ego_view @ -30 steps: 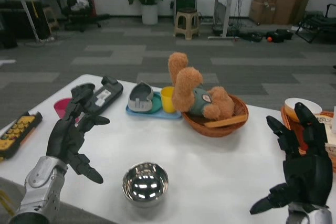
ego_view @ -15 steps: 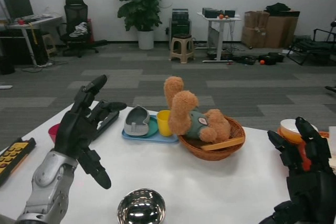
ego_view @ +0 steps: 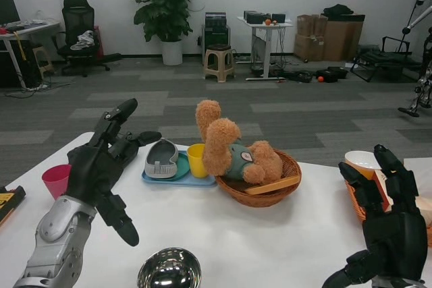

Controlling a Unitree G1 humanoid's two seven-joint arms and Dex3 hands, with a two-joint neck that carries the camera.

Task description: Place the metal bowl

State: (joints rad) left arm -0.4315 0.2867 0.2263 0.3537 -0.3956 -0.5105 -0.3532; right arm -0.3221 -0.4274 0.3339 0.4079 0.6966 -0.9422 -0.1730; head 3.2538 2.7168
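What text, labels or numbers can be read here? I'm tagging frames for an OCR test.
None can be read.
Small round badge on the brown teddy bear's green shirt: too blurred to read.
Yellow keypad device at the white table's left edge: mostly cut off, no legible markings.
Shiny metal bowl: bears no print.

The metal bowl (ego_view: 169, 272) is cut off by the near edge. At the left edge only a corner of a yellow keypad (ego_view: 8, 202) is seen. The orange basket (ego_view: 359, 202) at the right is largely hidden behind the right hand (ego_view: 391, 227).
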